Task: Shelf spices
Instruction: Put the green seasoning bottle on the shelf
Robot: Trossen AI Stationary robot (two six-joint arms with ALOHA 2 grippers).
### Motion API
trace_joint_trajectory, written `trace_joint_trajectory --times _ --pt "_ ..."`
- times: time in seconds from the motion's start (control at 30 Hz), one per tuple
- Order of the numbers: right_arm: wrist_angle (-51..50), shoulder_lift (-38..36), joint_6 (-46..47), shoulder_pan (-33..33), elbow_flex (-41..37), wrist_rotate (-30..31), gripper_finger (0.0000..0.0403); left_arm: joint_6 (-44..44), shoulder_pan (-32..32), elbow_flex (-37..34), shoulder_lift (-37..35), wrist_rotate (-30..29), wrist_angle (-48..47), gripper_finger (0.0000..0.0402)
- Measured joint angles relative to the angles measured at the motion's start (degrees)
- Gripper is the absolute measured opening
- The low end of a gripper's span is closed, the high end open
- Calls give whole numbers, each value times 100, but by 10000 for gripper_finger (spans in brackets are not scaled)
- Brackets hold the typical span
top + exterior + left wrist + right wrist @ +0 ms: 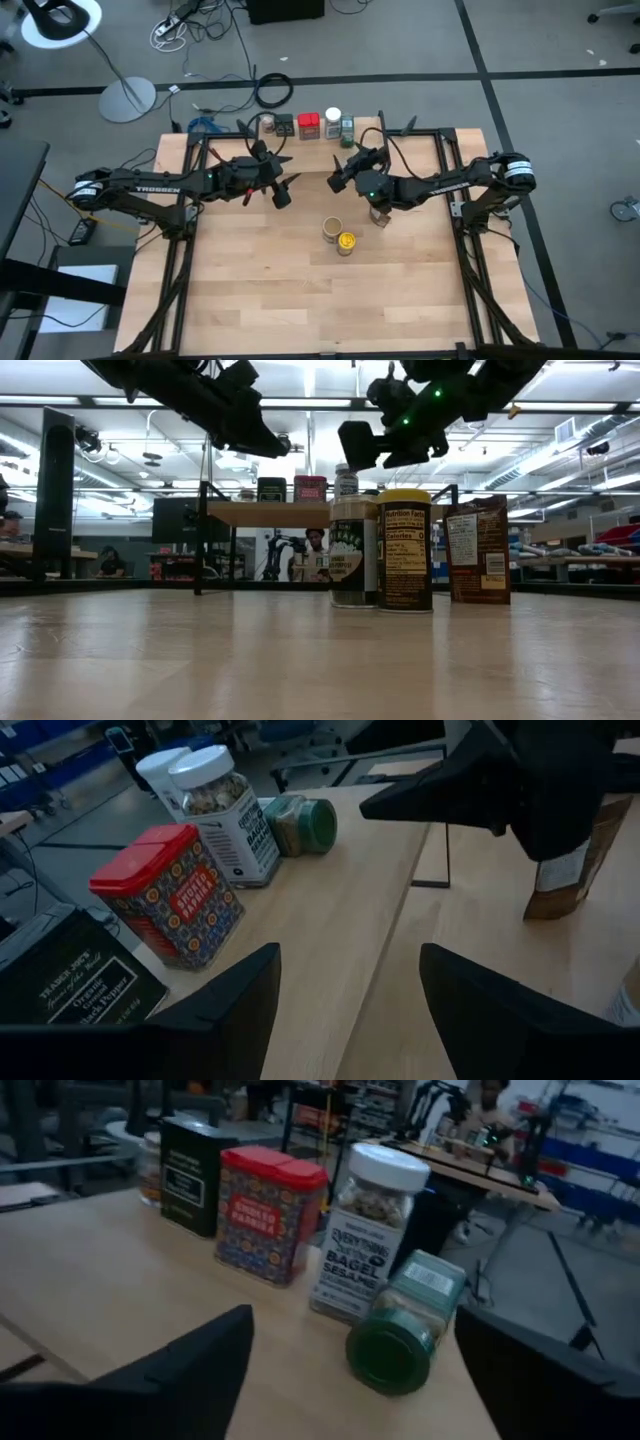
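The shelf (300,140) stands at the table's far edge. On its wooden top stand a small tan-capped jar (266,124), a dark tin (70,985), a red tin (170,895) and a white-lidded jar (365,1245). A green jar (400,1330) lies on its side at the row's right end. A dark jar (353,550), a yellow-lidded jar (405,550) and a brown pouch (478,550) stand mid-table. My left gripper (350,960) is open and raised near the shelf's front edge. My right gripper (355,1318) is open, raised, facing the green jar.
The table's near half (320,310) is bare wood. The two grippers hover close to each other before the shelf, the right one (480,790) showing in the left wrist view. Black frame rails (185,250) run along both table sides. Shelf board right of the green jar (400,830) is free.
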Motion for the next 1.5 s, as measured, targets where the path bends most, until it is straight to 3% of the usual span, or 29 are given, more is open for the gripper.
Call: trace_joint_trajectory --times 0.23,0.67,1.27,1.5 --pt "279 192 501 -78 2 154 373 79 0 0 0 2 -13 243" --pt "648 937 866 -423 -3 231 348 92 0 0 0 42 -13 243" --pt "713 925 1240 -724 -3 -170 343 91 0 0 0 50 0 243" --pt "710 925 1239 -778 -3 -264 306 90 0 0 0 50 2 243"
